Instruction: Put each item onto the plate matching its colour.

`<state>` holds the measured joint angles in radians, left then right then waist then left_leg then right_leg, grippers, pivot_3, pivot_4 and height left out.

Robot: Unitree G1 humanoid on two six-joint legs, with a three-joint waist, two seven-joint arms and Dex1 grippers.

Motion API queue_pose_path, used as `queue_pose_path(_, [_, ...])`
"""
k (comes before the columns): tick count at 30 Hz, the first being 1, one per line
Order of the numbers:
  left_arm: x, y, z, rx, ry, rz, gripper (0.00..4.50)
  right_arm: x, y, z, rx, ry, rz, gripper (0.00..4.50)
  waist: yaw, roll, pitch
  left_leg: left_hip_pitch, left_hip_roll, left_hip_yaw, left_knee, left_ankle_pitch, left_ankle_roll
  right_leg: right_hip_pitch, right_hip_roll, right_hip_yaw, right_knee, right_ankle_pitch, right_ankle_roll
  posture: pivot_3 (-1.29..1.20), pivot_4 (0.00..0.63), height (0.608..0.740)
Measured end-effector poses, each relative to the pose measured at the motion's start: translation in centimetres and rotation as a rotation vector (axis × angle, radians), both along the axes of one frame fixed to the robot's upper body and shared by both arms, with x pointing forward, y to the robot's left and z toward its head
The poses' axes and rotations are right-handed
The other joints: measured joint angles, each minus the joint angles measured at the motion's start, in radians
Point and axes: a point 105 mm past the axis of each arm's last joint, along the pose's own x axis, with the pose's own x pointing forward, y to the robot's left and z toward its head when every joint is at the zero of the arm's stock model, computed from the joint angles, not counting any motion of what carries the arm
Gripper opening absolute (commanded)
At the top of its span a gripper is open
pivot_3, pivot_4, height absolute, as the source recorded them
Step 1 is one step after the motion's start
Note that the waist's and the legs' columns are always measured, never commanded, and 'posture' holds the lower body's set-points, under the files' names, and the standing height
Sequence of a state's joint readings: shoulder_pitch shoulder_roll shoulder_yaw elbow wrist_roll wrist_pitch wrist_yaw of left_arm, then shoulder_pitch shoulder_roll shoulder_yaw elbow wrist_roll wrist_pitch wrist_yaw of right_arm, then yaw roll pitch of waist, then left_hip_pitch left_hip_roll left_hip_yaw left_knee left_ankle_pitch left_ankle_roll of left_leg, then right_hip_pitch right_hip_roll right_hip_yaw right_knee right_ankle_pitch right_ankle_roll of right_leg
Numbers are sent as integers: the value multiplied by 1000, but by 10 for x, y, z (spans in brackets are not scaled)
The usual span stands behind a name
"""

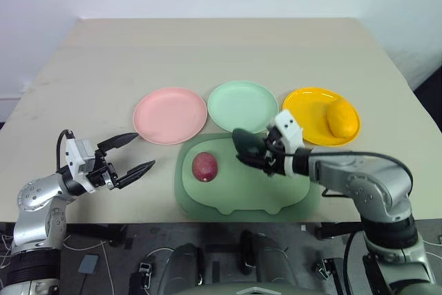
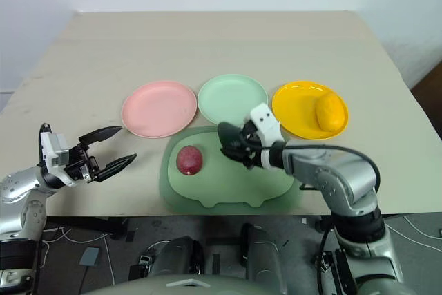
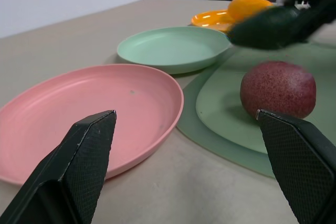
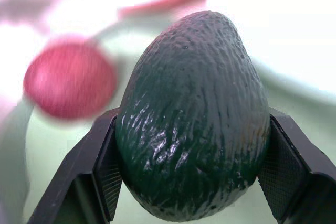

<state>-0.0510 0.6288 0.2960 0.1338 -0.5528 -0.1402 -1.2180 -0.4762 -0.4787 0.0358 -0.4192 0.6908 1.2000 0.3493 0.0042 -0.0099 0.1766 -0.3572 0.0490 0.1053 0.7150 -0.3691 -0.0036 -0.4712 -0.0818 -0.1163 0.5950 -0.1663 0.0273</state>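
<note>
The two head views are looking forward and down from above the near edge of the table (image 1: pixel 103 67), taking in the whole top out to its far edge; they are sharing nearly the same scene, one slightly offset sideways. The left wrist view is sitting low, just above the surface at the near left, facing right across the pink plate (image 3: pixel 79 114) toward the maroon fruit (image 3: pixel 278 87). The right wrist view is looking very closely at the avocado (image 4: pixel 191 114), with that fruit blurred behind
</note>
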Motion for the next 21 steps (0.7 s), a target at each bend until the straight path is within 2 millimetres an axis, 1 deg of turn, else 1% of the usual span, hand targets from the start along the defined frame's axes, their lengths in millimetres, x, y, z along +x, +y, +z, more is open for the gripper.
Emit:
queue_pose_path(1, [0, 0, 0, 0, 0, -1, 4500, 9, -1, 1, 15, -2, -25, 3037, -1, 0, 0, 0, 0, 0, 0, 0, 0, 0, 0, 0, 0, 0, 0, 0, 150, 737])
queue_pose_path(3, [0, -2, -1, 0, 1, -3, 4500, 35, 0, 5, 50, -6, -90, 3037, -8, 0, 0, 0, 0, 1, 0, 0, 0, 0, 0, 0, 1, 0, 0, 0, 150, 737])
queue_pose_path(5, [1, -3, 0, 0, -2, -4, 4500, 64, -4, 9, 29, -33, -169, 3037, -15, 0, 0, 0, -1, 2, 0, 0, 0, 0, 0, 0, 1, 0, 0, 0, 150, 737])
queue_pose_path(7, [3, -3, 1, 0, -7, 0, 4500, 81, -10, 7, -21, -65, -215, 3037, -16, 0, 0, -1, -1, 2, 0, 0, 0, 0, 0, -1, 1, 0, 0, 0, 150, 737])
queue_pose_path(8, [3, -3, 1, -1, -9, 3, 4500, 85, -12, 3, -45, -71, -219, 3037, -17, 0, 0, -1, -1, 2, -1, 0, 0, 0, 0, -1, 1, 0, 0, 0, 150, 737])
queue_pose_path(11, [3, -5, 4, 1, -21, 2, 4500, 92, -13, -18, -101, -52, -207, 3037, -21, 1, 0, -2, -1, 3, -2, 0, 0, -1, 0, -1, 1, 1, 0, 0, 150, 737])
queue_pose_path(14, [2, -6, 4, 2, -20, 1, 4500, 96, -11, -16, -111, -76, -183, 3037, -22, 1, 0, -2, 0, 4, -1, 1, -1, -2, -1, -1, 1, 1, 0, 0, 150, 737])
queue_pose_path(16, [1, -5, 2, 2, -13, 3, 4500, 95, -11, -16, -110, -76, -165, 3768, -22, 1, 0, -2, 0, 3, -1, 0, 0, -2, -1, -1, 1, 1, 0, 0, 150, 737])
queue_pose_path(18, [0, -5, 2, 2, -10, 2, 4500, 92, -9, -15, -102, -75, -139, 4382, -22, 1, 0, -2, 0, 3, -1, 0, -1, -2, 0, -1, 1, 0, 0, 0, 150, 737])
queue_pose_path(19, [0, -5, 1, 1, -9, 2, 4500, 90, -9, -13, -91, -82, -124, 4470, -21, 1, 1, -2, 0, 3, -1, 0, -1, -2, 0, -1, 2, 0, 0, 0, 150, 737])
queue_pose_path(21, [-1, -5, 1, -1, -7, 2, 4500, 81, -9, -5, -41, -106, -88, 4470, -17, 1, 1, -2, 0, 2, -1, 0, -1, -2, -1, -1, 1, 0, 0, 0, 150, 737])
